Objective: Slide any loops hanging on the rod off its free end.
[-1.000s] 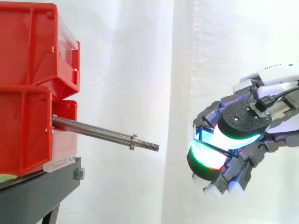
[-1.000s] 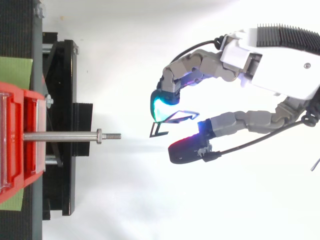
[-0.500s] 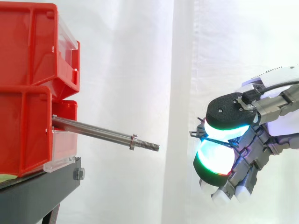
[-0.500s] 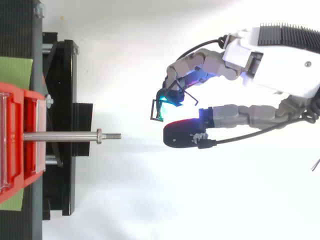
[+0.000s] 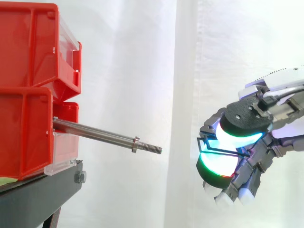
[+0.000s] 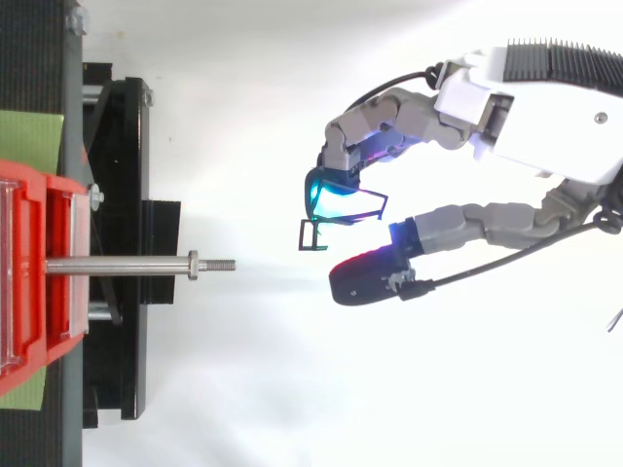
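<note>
Out past the rod [image 5: 99,136], hand [image 6: 526,117] pinched a thin dark loop [image 6: 312,234], rod pointed toward it, tip a bit down.

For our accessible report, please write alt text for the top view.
A robot hand pinches a thin dark wire loop, held apart from the free end of a bare rod. The rod sticks out of red bins on a black stand.

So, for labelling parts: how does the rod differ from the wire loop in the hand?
The rod is thick, straight and shiny; the loop is thin, dark, angular wire. The rod juts from the red bins; the loop is pinched in the hand, clear of the rod's free end. Both look metal.
</note>
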Controlling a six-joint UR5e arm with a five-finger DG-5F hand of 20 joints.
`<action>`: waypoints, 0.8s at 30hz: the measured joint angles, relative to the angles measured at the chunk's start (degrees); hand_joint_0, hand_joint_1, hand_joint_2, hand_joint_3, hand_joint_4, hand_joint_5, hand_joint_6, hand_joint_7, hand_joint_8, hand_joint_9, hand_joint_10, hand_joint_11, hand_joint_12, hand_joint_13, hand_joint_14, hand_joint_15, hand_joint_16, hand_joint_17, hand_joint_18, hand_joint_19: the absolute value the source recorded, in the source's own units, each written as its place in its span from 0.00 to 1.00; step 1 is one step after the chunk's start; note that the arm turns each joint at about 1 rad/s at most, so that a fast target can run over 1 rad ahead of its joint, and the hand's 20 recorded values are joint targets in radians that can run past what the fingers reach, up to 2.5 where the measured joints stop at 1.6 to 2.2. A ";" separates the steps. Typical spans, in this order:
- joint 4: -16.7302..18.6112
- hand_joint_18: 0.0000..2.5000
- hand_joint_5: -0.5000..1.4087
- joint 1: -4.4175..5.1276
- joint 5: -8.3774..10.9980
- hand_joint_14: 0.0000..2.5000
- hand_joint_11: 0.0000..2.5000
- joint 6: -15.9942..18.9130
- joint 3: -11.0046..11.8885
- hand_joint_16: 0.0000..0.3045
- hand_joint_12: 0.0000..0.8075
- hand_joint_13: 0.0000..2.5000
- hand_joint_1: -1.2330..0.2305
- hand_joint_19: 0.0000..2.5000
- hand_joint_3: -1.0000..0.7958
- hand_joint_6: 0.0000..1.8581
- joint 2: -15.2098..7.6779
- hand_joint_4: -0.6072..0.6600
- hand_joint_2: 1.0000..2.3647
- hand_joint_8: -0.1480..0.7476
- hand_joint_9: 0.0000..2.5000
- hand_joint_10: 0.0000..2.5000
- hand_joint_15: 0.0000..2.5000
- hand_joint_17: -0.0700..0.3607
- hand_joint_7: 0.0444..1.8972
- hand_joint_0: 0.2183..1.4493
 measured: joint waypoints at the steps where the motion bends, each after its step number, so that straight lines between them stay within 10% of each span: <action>1: 0.01 0.34 0.18 0.00 0.00 0.00 0.13 -0.01 0.00 0.18 0.46 0.32 0.54 0.15 0.28 0.46 0.00 0.70 0.00 0.56 0.33 0.00 0.06 0.45 0.55 0.33; 15: 0.10 0.36 0.17 0.02 -0.07 0.00 0.15 -0.10 0.00 0.20 0.50 0.32 0.40 0.15 0.52 0.47 0.00 0.71 0.01 0.60 0.32 0.00 0.06 0.48 0.55 0.32; 24: 0.10 0.34 0.16 0.02 -0.09 0.00 0.17 -0.10 0.00 0.19 0.47 0.31 0.34 0.15 0.42 0.47 -0.01 0.69 0.01 0.57 0.31 0.00 0.06 0.46 0.51 0.37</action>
